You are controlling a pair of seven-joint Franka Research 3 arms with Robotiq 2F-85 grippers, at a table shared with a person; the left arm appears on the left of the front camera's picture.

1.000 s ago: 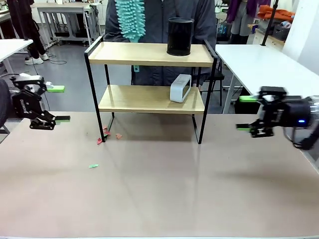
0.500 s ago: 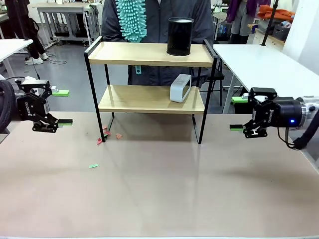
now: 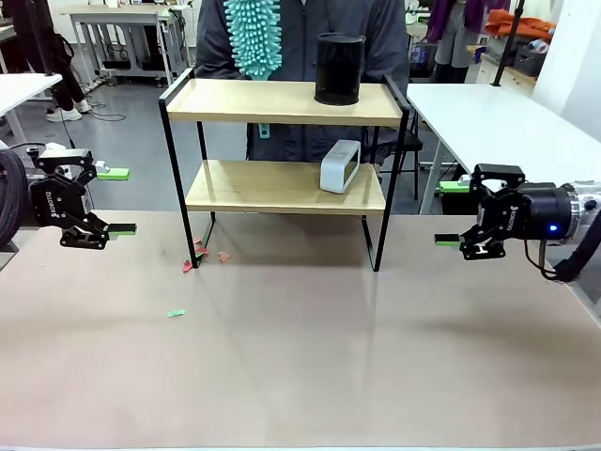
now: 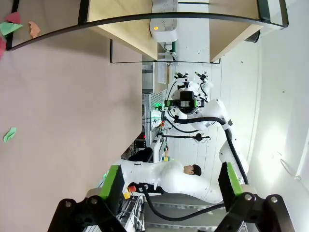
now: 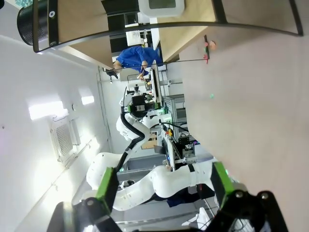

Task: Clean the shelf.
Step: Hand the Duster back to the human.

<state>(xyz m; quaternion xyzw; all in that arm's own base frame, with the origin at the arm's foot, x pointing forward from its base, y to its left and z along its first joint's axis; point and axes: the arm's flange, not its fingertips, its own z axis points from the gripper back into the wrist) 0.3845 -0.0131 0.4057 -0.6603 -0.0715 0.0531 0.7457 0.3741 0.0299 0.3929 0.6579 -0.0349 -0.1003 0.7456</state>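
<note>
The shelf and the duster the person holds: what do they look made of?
The shelf: boards look like light wood or laminate, matte with faint grain; the frame looks like thin black metal. The duster: teal chenille-like soft nubs, probably microfibre.

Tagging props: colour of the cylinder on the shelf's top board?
Black. The cylinder stands on the shelf, clearest in the front view.

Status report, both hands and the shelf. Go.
Left hand open, empty. Right hand open, empty. Shelf untouched; black cylinder and white box on it.
</note>
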